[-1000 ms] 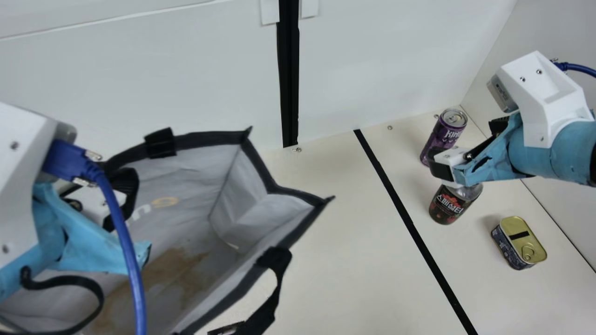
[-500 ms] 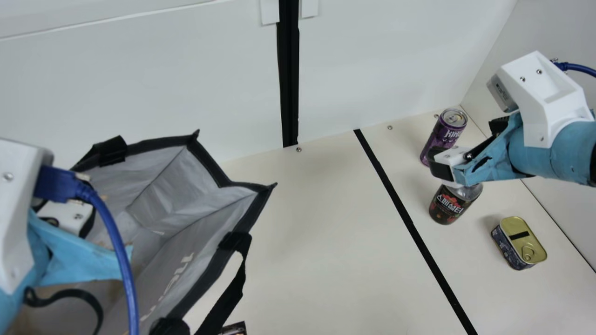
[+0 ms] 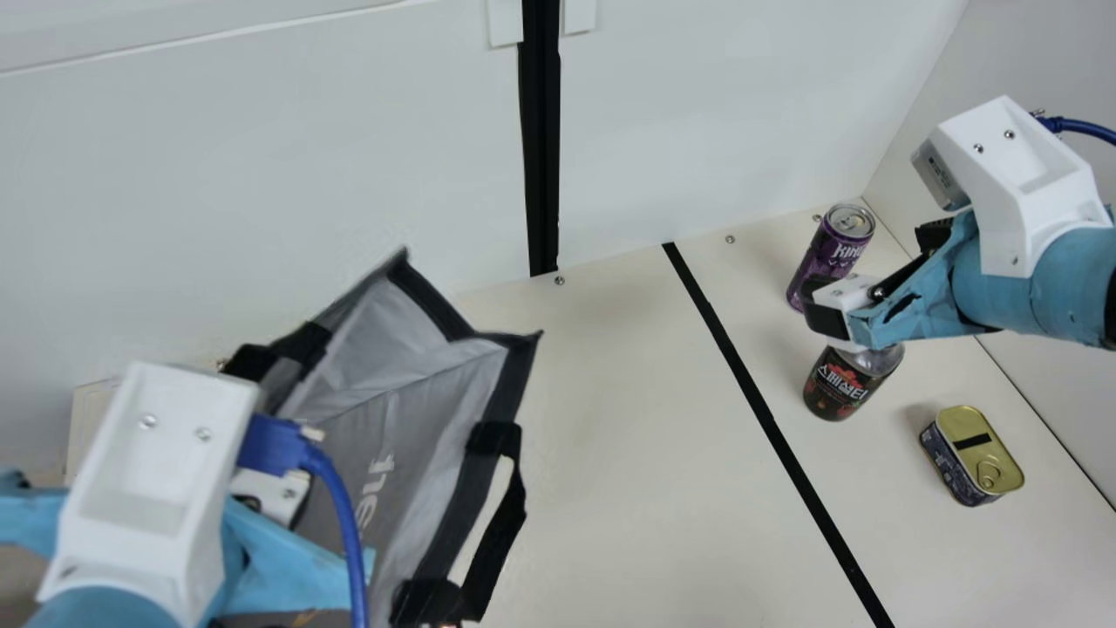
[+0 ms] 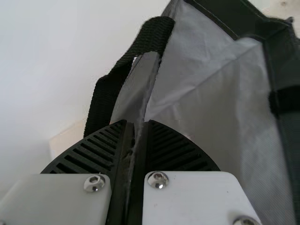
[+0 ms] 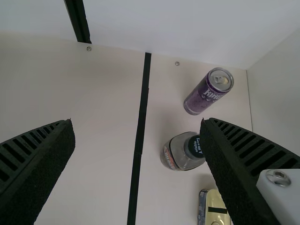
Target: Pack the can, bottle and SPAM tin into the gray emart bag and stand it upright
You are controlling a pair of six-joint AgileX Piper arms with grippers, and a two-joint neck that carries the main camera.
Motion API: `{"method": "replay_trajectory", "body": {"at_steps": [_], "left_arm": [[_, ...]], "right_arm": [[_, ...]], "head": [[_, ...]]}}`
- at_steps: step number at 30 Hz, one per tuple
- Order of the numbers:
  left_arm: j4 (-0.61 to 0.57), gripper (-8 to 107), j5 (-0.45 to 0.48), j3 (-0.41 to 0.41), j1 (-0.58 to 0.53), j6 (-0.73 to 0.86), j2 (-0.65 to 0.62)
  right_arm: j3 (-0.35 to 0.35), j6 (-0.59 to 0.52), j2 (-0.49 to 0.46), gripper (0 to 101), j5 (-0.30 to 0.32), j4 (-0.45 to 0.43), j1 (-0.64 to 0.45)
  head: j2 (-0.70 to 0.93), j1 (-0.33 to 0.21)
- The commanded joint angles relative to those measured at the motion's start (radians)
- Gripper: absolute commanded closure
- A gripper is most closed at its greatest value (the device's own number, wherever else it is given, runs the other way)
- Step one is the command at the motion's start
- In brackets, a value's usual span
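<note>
The left claw (image 3: 275, 495) is pinching the gray emart bag (image 3: 418, 427) by its fabric; the right claw (image 3: 879, 272) is hanging (spread wide) near the bottle (image 3: 844, 384).

1 black strip (image 3: 541, 157) runs down the wall (image 3: 261, 174), upper centre; 1 black line (image 3: 805, 484) slants lower right across the table (image 3: 628, 436).

The left hand (image 3: 275, 495) is closed to a narrow gap, the right hand (image 3: 835, 310) spread wide.
</note>
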Motion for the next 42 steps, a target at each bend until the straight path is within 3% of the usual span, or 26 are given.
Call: {"method": "replay_trajectory", "body": {"at_steps": [1,19,42], "left_arm": [[-0.023,107,-0.012,0.014,-0.001,-0.003,0.000],[-0.298,107,-0.180,0.135,0.088,0.070,0.010],[-0.882,107,-0.367,0.255,0.345,0.351,0.024]], "right_arm": [[0.000,0.000,0.000,6,0.000,0.000,0.000],[0.000,0.000,0.000,6,0.000,0.000,0.000],[0.000,0.000,0.000,6,0.000,0.000,0.000]], "head": [[-0.002,-0.021],[-0.002,-0.021],[-0.002,-0.021]]}}
